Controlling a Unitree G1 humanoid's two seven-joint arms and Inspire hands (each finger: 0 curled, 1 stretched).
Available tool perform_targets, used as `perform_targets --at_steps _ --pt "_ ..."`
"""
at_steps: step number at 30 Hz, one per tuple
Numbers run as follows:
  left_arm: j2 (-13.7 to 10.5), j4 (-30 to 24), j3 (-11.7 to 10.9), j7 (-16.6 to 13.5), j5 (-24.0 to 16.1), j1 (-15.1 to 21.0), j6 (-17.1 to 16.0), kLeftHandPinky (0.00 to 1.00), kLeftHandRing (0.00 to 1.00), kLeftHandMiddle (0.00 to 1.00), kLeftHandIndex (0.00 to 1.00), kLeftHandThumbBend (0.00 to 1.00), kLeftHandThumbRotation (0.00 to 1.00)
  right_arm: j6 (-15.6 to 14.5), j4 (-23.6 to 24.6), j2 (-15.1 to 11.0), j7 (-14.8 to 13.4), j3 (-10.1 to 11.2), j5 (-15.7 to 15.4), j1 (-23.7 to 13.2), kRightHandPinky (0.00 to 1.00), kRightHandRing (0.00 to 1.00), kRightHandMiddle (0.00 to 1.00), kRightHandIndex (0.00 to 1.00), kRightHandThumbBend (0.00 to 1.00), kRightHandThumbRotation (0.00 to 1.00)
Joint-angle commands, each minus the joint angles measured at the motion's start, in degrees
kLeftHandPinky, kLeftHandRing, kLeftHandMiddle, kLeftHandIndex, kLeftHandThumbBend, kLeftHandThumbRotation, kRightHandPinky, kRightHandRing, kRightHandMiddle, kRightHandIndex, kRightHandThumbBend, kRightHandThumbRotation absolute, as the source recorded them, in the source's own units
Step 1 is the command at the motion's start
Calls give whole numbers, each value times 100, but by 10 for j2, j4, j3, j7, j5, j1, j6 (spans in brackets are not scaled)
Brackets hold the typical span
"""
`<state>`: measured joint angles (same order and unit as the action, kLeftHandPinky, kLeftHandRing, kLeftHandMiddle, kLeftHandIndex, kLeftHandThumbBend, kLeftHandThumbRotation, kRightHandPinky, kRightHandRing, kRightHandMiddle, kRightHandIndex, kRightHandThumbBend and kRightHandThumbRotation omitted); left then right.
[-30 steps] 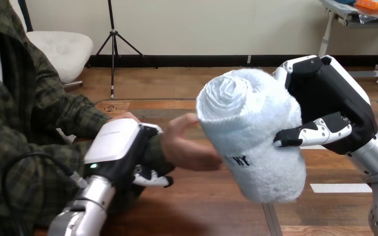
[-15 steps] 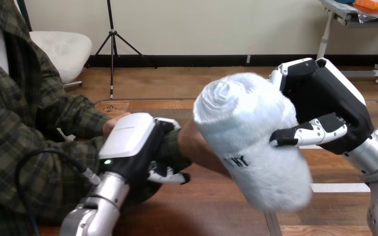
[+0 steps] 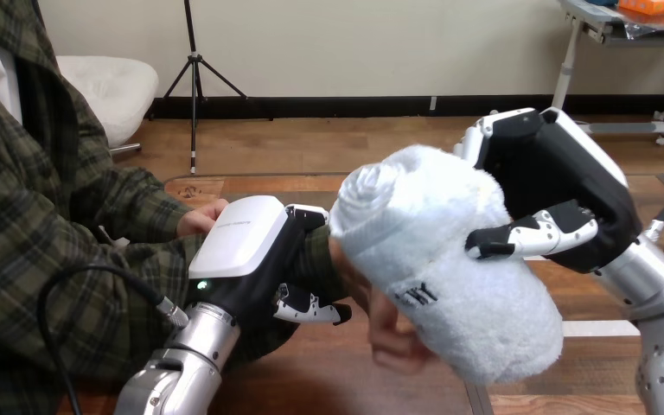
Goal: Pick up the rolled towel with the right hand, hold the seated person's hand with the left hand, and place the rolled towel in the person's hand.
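Head view, looking across the wooden table (image 3: 346, 380). The right hand (image 3: 562, 173) is hanging above the table at centre-right, with its arm entering from the near right corner. Its thumb is lying curled across the near face of the rolled towel (image 3: 450, 277), and its fingers are showing at the towel's far top edge, so this hand is gripping the towel. The towel is tilting: its spiral end is pointing up and left, and its other end is dropping near and right, clear of the table.

The left hand (image 3: 246, 238) is sitting at near left with its white back turned up. Its fingers are curling over the top of the person's wrist (image 3: 311, 264) and its thumb is closing underneath, clasping the green sleeve. The person's hand (image 3: 389, 333) is sticking out to the right of that clasp, directly under the towel's left part and touching it, with its fingers bending downward on the near side. The palm is mostly hidden by the towel. The person's other hand (image 3: 199, 220) is lying just beyond the left hand, on the far-left side.
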<state>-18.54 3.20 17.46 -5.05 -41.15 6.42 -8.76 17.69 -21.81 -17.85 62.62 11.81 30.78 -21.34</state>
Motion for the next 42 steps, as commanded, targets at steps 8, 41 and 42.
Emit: perform_targets --at_steps 8,41,42 --pt "15 -31 7 6 -3 5 8 39 43 47 49 94 0 54 -64 30 31 -12 -5 -81 18 23 29 31 76 0" --pt "19 -66 3 23 0 -9 11 39 43 47 49 94 0 121 -139 76 64 -34 -29 -115 14 20 25 27 73 0" --pt "18 -65 3 22 0 -9 10 39 43 47 49 94 0 123 -139 76 63 -35 -29 -114 14 20 25 27 73 0"
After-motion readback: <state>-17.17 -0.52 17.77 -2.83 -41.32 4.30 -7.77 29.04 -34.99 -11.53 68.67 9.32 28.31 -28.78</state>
